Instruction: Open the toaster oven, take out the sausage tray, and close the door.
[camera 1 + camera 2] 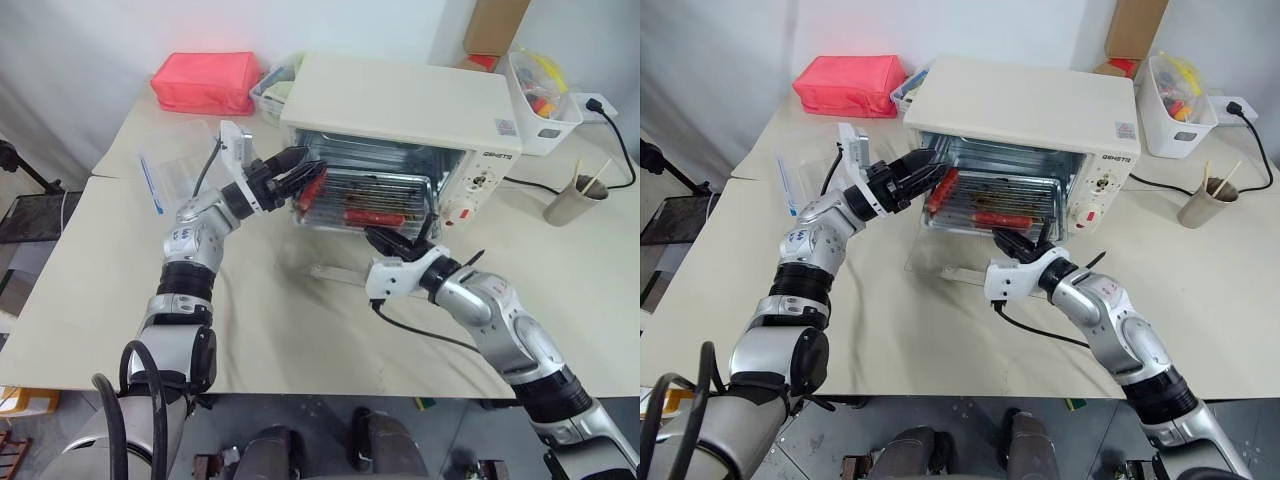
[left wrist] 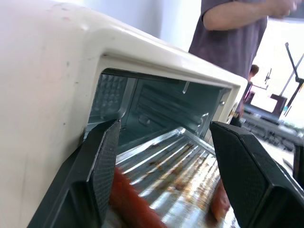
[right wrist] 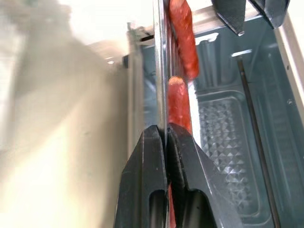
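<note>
The toaster oven [image 1: 400, 130] sits on the table [image 1: 300, 330] with its door [image 1: 940, 262] dropped flat toward the robot. The sausage tray [image 1: 365, 200] is partly drawn out of the cavity, its front rim past the opening, with red sausages [image 1: 375, 217] lying across its ridged base.

The right end effector [image 1: 388, 242] is at about 6 o'clock from the tray, its fingers pinched shut on the front rim; the right wrist view shows the thin metal edge caught between the two pads. The left end effector [image 1: 295, 172] is at about 9 o'clock from the tray, beside the oven's left front corner, with its fingers spread wide and holding nothing. One sausage [image 1: 312, 186] lies just under its tips.

The step in hand looks like drawing the tray out, with the door yet to be shut.

Risks from here:
- The grip is a narrow pinch on a thin rim at one point, so the tray could pivot or slip once its back end leaves the rack.
- A tilt would likely roll the sausages off the low rim.
- The open left fingers sit close enough to knock the near sausage or snag the tray side.
- The lowered door lies beneath the pull path, and a sagging tray may scrape or catch on it.
</note>
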Controlling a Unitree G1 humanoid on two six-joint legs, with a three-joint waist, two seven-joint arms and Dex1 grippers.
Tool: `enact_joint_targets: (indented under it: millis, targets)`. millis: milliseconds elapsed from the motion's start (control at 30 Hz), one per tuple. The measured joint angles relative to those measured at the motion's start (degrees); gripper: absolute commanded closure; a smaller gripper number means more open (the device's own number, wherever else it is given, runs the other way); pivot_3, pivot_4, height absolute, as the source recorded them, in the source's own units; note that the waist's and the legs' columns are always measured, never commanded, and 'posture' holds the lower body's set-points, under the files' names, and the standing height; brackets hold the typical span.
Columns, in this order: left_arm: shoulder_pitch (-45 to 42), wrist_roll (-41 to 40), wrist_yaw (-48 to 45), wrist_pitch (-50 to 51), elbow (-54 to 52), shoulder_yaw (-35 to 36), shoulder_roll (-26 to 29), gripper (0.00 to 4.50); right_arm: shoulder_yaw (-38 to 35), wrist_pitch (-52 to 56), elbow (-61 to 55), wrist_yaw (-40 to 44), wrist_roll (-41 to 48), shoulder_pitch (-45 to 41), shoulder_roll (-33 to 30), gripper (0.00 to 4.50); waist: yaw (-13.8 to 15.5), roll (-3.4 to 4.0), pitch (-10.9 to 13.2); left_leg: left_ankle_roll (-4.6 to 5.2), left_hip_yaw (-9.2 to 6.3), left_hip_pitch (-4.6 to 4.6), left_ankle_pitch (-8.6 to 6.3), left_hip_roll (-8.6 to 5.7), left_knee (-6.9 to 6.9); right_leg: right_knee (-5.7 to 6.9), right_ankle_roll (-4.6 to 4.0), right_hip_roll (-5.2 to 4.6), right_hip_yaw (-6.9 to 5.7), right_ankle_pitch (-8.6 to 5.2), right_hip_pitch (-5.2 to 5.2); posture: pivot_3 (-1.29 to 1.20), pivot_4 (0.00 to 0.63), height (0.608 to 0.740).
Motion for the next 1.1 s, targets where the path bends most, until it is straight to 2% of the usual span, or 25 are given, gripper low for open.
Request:
enact_joint_targets:
  millis: [300,467,633,767,1000,1033,1100]
  targets:
    - [7.08,-6.18,1.63,15.14,-10.06,4.71,5.77,1.3,-1.71,0.62,-7.25,1.84,-0.23,7.12,-0.13,4.5,-0.04,0.0,0.0,-0.04,0.01,0.11,0.02,0.01,0.0,0.13,-0.01,0.0,0.1,0.0,0.01,0.0,0.15,0.74]
    - [13.18,-11.28,4.95,31.59,-19.58,5.94,9.61,1.3,-2.09,0.26,-8.97,3.83,-0.09,8.98,-0.93,4.5,0.73,-0.01,0.0,-0.04,-0.05,0.1,0.02,0.0,0.08,0.14,-0.01,-0.03,0.12,0.0,0.04,0.0,0.15,0.74]
    - [14.35,-19.5,12.87,55.66,-25.47,9.04,11.75,1.3,-2.58,-2.17,-9.54,5.55,1.63,8.72,-2.45,4.5,0.84,-0.02,0.01,-0.04,-0.14,0.14,0.02,-0.05,0.14,0.18,0.0,-0.08,0.22,0.0,0.13,0.0,0.15,0.74]
    - [14.34,-23.1,18.41,68.69,-27.16,11.68,11.1,1.3,-2.6,-4.16,-9.47,6.71,3.21,7.1,-3.06,4.5,0.65,-0.02,0.01,-0.06,-0.13,0.19,0.03,-0.04,0.12,0.23,-0.01,-0.05,0.2,-0.01,0.13,0.0,0.15,0.74]
    - [13.17,-25.11,27.19,78.56,-27.47,20.76,5.39,1.3,-2.31,-7.15,-8.71,8.2,5.25,4.68,-3.07,4.5,0.75,-0.03,0.0,-0.08,-0.12,0.21,0.03,-0.05,0.12,0.26,-0.02,-0.06,0.22,-0.01,0.13,0.0,0.15,0.74]
    - [13.0,-25.43,28.64,78.99,-27.42,22.35,4.05,1.69,-2.05,-7.84,-8.05,8.6,5.83,3.95,-3.06,4.5,0.73,-0.03,0.0,-0.08,-0.11,0.22,0.03,-0.05,0.12,0.26,-0.02,-0.06,0.22,-0.01,0.13,0.0,0.15,0.74]
    - [13.0,-26.57,30.42,79.21,-27.0,23.19,2.46,2.17,-1.7,-8.63,-7.01,9.1,6.6,2.9,-2.96,4.5,0.74,-0.03,0.0,-0.09,-0.11,0.22,0.04,-0.05,0.13,0.28,-0.02,-0.06,0.22,-0.01,0.13,0.0,0.15,0.74]
